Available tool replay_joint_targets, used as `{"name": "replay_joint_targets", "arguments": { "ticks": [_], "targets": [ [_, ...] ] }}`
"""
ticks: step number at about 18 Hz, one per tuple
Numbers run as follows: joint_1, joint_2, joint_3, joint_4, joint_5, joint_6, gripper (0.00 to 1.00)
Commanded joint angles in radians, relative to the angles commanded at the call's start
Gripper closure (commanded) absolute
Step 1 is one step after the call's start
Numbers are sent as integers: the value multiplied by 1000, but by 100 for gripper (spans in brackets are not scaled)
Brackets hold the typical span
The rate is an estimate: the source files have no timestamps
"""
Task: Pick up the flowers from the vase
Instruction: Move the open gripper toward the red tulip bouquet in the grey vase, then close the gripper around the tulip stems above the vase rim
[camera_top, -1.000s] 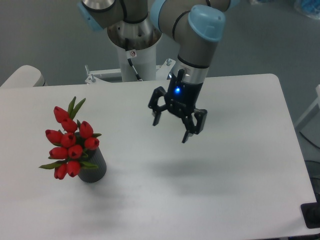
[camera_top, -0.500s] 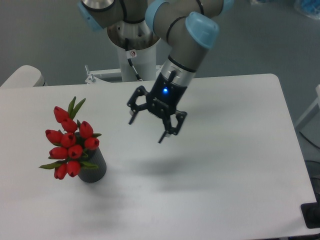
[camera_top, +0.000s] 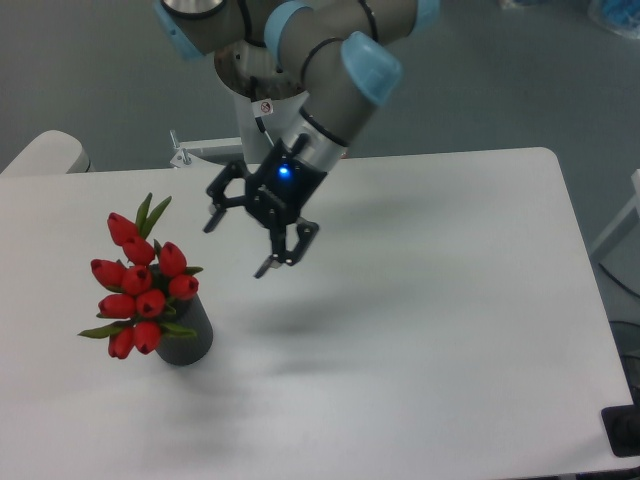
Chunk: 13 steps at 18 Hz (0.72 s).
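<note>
Closing in on the tulips

Reaching for the flowers calls for patience: they stand in the vase, which sits on the desk. The end effector hangs up and to the right of the vase, jaws spread and empty. It should line up over the bunch, straddle the stems just above the vase mouth, and avoid knocking the vase over.
</note>
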<state>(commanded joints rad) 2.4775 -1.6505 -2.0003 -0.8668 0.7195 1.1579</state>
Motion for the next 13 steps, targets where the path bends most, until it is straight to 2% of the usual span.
{"name": "replay_joint_targets", "arguments": {
  "ticks": [7, 11, 13],
  "targets": [
    [-35, -35, -2, 2, -2, -35, 0],
    [-57, -58, 5, 43, -2, -37, 0],
    [-58, -71, 17, 46, -2, -40, 0]
  ]
}}
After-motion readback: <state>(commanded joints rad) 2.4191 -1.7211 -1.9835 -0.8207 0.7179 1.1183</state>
